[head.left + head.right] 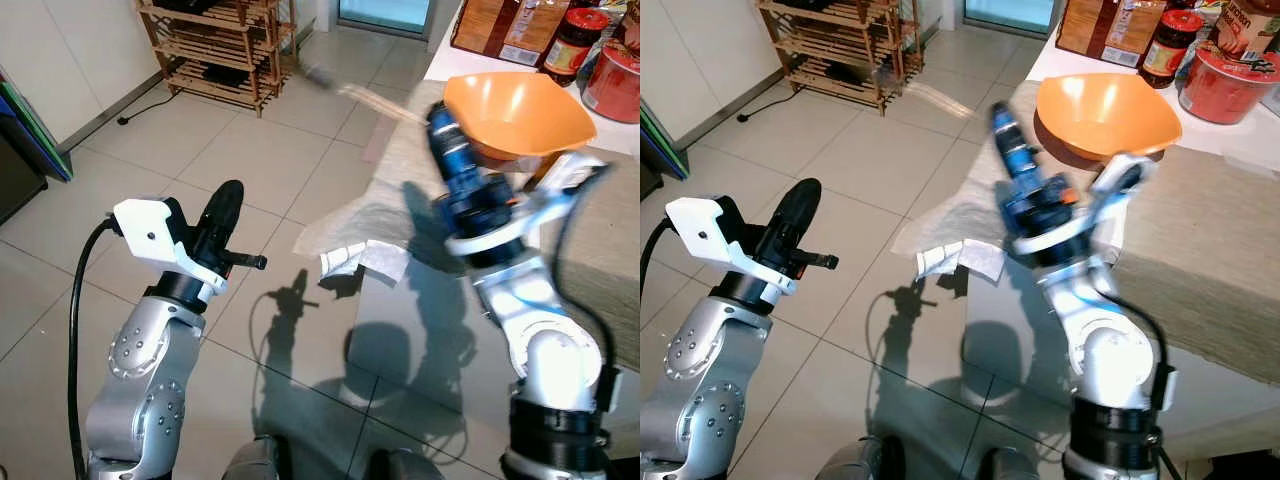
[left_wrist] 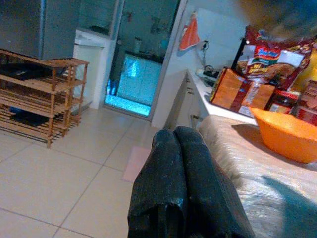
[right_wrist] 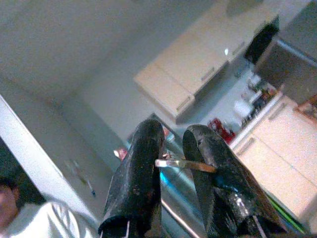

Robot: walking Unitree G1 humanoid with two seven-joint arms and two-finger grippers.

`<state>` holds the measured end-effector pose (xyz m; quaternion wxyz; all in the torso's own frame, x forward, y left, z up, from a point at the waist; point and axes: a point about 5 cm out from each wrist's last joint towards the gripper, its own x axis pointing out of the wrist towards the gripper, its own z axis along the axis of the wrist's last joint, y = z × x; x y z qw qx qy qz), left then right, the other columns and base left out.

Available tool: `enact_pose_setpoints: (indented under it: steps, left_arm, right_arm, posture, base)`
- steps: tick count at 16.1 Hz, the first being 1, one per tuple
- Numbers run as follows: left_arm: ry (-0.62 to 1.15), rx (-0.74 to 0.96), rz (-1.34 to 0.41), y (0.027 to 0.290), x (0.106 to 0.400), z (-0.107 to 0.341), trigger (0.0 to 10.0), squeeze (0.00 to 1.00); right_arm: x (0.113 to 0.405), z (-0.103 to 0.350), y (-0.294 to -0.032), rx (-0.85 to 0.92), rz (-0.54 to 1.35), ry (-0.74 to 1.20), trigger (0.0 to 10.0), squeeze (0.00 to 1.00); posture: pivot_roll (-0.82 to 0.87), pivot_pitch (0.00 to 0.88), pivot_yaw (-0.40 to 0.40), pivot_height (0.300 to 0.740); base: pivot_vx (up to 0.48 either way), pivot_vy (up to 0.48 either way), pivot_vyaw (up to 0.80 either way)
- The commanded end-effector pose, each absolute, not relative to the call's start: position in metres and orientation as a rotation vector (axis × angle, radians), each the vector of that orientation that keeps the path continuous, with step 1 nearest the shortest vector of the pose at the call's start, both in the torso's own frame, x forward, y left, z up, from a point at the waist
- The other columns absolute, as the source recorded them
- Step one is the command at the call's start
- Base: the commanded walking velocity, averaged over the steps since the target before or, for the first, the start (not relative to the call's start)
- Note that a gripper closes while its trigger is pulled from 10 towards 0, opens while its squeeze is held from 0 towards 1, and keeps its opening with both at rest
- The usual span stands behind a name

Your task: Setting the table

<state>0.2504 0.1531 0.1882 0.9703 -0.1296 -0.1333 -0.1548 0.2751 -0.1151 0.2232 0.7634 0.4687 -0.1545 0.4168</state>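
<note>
Right gripper, raised beside the orange bowl, pinches what looks like a fork that could slip; left gripper closed, empty.

A home kitchen and dining corner.
Tiled floor, wooden rack, cabinets and packaged food marked it.
</note>
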Motion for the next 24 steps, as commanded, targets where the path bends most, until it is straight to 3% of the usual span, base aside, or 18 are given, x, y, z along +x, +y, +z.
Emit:
enact_pose_setpoints:
  steps: [1,11,14,24]
  left_arm:
    - [-0.294,-0.255,-0.316,0.156,0.247,0.193,10.0,0.00]
    - [-0.297,-0.278,-0.365,0.152,0.248,0.193,10.0,0.00]
    - [-0.303,-0.272,-0.363,0.154,0.249,0.194,10.0,0.00]
    - [-0.304,-0.259,-0.365,0.157,0.250,0.192,10.0,0.00]
  right_arm:
    - [0.272,0.225,-0.110,0.980,0.922,-0.328,10.0,0.00]
    - [0.267,0.217,-0.098,0.880,0.986,-0.258,10.0,0.00]
    - [0.266,0.217,-0.099,0.880,1.017,-0.266,10.0,0.00]
    - [0.264,0.206,-0.103,0.850,1.002,-0.217,10.0,0.00]
  posture:
    - [-0.05,0.134,0.034,0.740]
    - [-0.06,0.121,0.033,0.740]
    - [-0.06,0.110,0.028,0.740]
    - [-0.06,0.101,0.031,0.740]
  base:
    - [0.000,-0.461,0.00]
    - [0.000,-0.461,-0.16]
    - [0.000,-0.461,-0.80]
    - [0.000,-0.461,0.00]
